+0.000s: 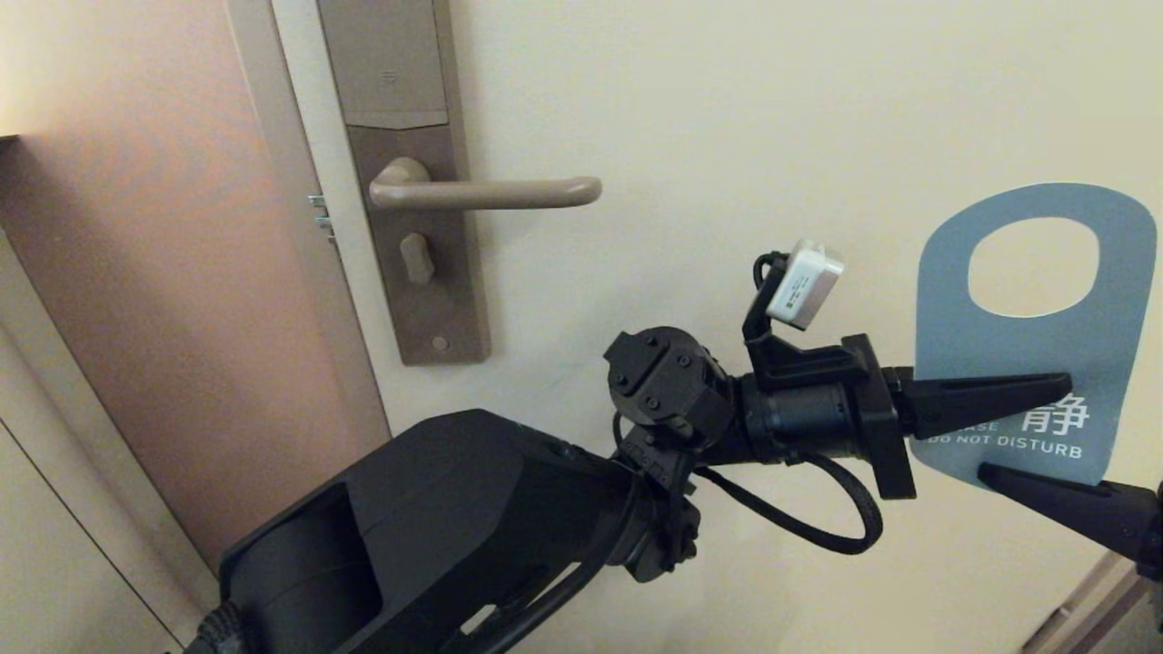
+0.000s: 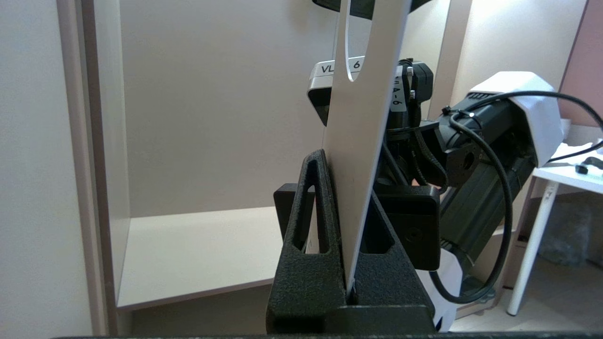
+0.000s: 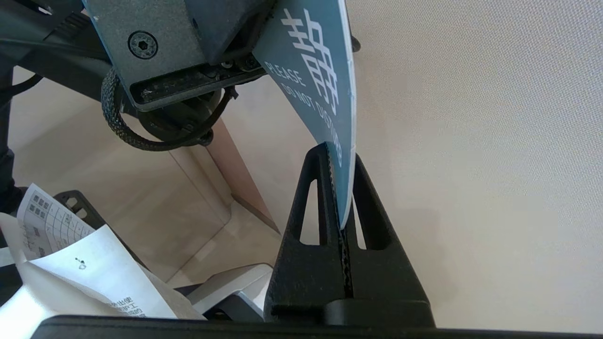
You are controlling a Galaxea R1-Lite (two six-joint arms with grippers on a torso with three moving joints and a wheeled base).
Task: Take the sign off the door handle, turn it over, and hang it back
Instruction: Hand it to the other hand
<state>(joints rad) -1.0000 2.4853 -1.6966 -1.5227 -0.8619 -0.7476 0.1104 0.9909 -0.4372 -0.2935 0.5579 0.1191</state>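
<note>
The sign (image 1: 1027, 345) hangs in the air in front of the door, well clear of the door handle (image 1: 491, 193). Its blue "DO NOT DISTURB" face is toward the head camera and the oval hole is at the top. My left gripper (image 1: 1058, 389) reaches in from the left and is shut on the sign's lower half. My right gripper (image 1: 990, 474) comes from the lower right and is shut on the bottom edge. In the left wrist view the sign (image 2: 362, 141) shows its white face edge-on between the left gripper (image 2: 346, 174) fingers. The right gripper (image 3: 340, 153) pinches the blue sign (image 3: 320, 70).
The bare handle sticks out to the right from a tall brown backplate (image 1: 427, 300) with a thumb-turn (image 1: 416, 259). A brown wall panel (image 1: 164, 272) lies left of the door edge. A shelf (image 2: 198, 249), a white table (image 2: 565, 176) and printed papers (image 3: 85, 268) are nearby.
</note>
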